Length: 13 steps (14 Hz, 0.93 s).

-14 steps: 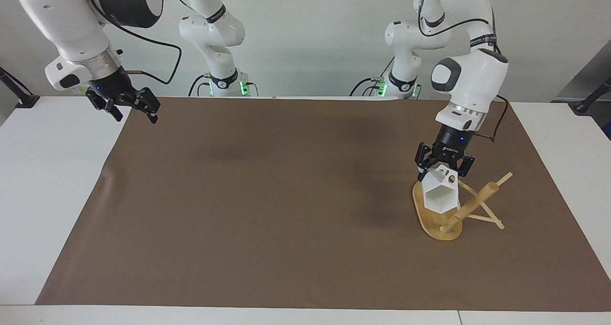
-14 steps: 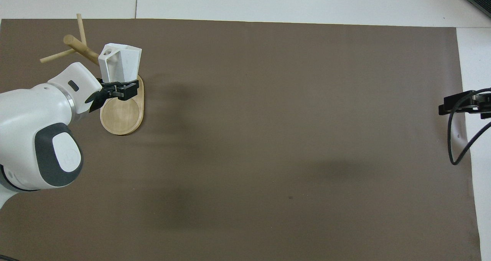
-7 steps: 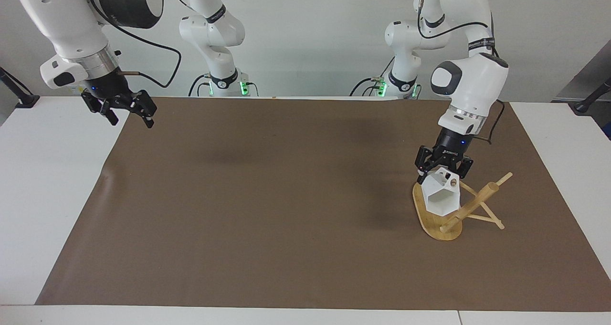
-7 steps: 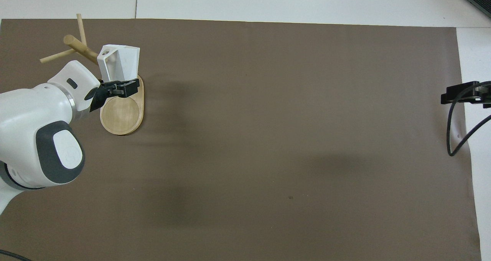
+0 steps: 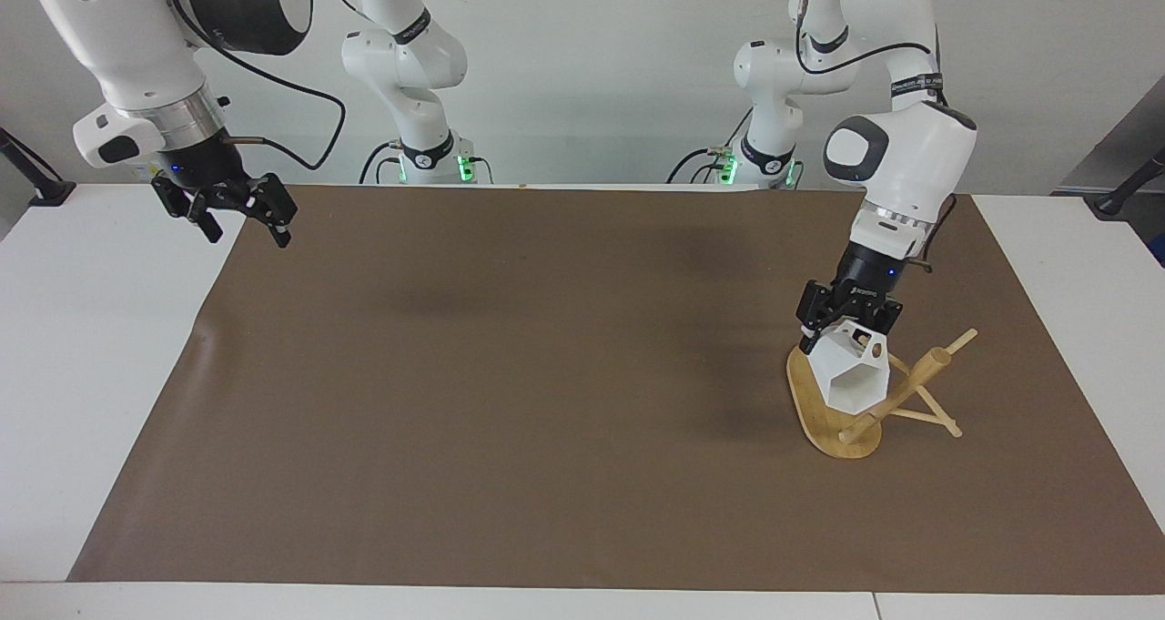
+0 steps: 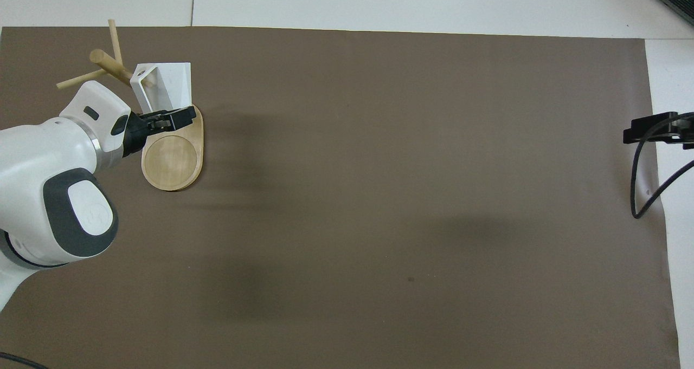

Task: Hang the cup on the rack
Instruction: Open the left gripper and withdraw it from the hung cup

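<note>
Starting at the right arm's end of the table, you see your right gripper [image 5: 238,215] hanging high over the edge of the brown mat [image 5: 510,374], arm waiting, wrist nearly straight, fingers spread with nothing between them. The middle of the mat is bare paper. At the left arm's end, your left arm bends down steeply from its elbow, and the left gripper [image 5: 848,321] is clamped on the base of the cup [image 5: 850,376], held tipped over the rack [image 5: 824,415]. The cup's mouth faces away from the robots, its handle uppermost, close beside the rack's leaning post [image 5: 896,392]. Whether cup and peg touch, you cannot tell.
</note>
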Tool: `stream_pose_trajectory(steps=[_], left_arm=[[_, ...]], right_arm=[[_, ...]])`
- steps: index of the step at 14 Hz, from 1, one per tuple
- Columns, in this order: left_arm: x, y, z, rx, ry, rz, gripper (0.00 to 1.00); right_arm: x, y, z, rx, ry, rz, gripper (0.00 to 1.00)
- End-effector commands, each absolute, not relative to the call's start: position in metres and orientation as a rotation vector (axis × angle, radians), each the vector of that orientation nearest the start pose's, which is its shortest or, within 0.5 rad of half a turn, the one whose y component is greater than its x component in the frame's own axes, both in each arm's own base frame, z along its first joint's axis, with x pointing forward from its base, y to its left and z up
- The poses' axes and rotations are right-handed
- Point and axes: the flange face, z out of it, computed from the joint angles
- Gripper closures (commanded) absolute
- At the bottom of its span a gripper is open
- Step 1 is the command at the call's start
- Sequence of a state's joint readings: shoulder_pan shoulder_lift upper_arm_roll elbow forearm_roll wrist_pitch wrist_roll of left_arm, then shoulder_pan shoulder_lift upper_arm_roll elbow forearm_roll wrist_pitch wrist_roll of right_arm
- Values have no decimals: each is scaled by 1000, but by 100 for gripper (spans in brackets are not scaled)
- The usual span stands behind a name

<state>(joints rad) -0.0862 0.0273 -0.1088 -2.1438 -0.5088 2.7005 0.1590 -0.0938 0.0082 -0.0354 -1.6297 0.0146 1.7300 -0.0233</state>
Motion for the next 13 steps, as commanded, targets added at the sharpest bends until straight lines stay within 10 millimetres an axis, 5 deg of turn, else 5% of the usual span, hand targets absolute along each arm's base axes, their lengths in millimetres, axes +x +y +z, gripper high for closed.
stream_pose_trajectory(steps=[1,13], left_arm=[[579,-97,448,-3393,-205,-894,100],[579,-83,444,-3388,-227,-872,100]], right_arm=[[564,-70,605,-3136,184,-147,0],[546,-64,600,-3122,159,58,0]])
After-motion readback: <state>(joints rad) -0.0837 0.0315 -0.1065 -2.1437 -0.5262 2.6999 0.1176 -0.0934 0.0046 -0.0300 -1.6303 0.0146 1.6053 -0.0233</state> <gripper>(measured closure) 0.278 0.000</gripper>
